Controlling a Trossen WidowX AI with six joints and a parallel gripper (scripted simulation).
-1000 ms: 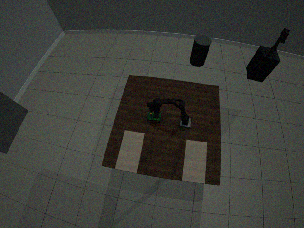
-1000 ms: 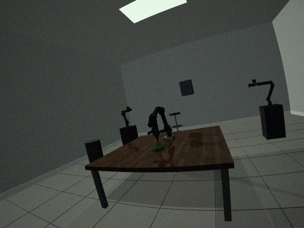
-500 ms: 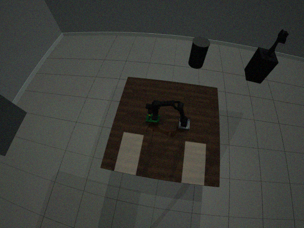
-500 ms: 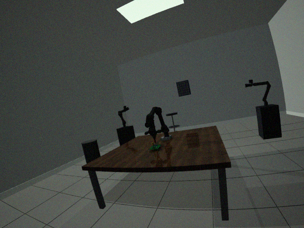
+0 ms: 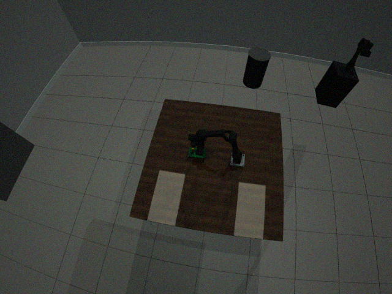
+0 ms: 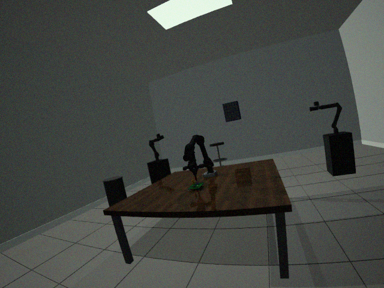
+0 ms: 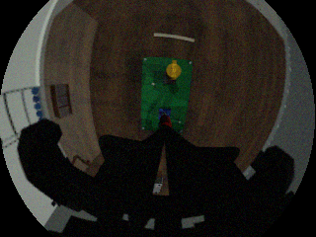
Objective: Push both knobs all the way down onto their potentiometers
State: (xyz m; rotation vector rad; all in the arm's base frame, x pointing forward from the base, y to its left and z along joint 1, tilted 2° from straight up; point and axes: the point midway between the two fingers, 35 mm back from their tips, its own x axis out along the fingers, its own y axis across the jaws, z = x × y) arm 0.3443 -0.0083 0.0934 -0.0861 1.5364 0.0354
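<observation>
Seen from the top camera, the green circuit board [image 5: 196,155] [image 6: 195,186] [image 7: 160,96] stands on the wooden table [image 5: 209,202] [image 6: 248,198], nearer its left edge than its right and closer to the top edge than the bottom one. I have the gripper [image 5: 199,154] [image 6: 195,180] [image 7: 165,128] pressed together, its tips pointing down at the red knob [image 7: 166,120] by the blue potentiometer [image 7: 164,113]; I cannot tell whether they touch. The yellow knob [image 5: 192,148] [image 7: 174,70] sits apart, toward the board's far end in my wrist view.

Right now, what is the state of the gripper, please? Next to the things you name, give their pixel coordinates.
Gripper [image 5: 199,154] [image 6: 195,181] [image 7: 165,128]: closed, holding nothing, its tips at the red knob [image 7: 165,121].
</observation>
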